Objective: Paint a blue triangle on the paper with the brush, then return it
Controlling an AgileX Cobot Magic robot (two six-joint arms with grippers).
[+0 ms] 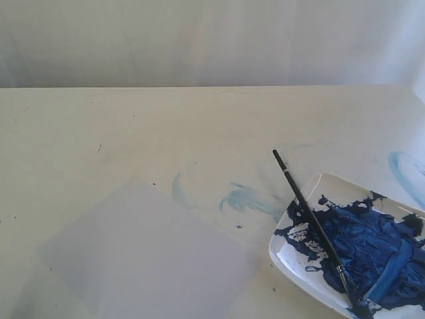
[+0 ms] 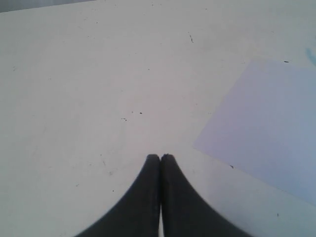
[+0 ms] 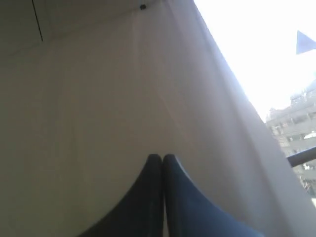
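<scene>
The plate [image 1: 287,260] is cut off by the frame edge for me, and the brush [image 1: 312,219] tip is lost in the blue paint [image 1: 372,246]. The brush lies diagonally across the plate, handle end poking out past the rim. Neither claw cam catches it. Left claw [image 2: 160,157] is clenched on nothing above the bare bench [image 2: 74,98], with the paper [image 2: 266,118] near its tips, off to one side. Right claw [image 3: 162,157] is clenched too, facing a pale curtain [image 3: 123,89].

Table [image 1: 99,126]: cream, streaked with pale-blue smears [image 1: 246,198].
Paper [image 1: 149,256]: laid flat, left of plate.
Plate [image 1: 285,261]: set at right.
</scene>
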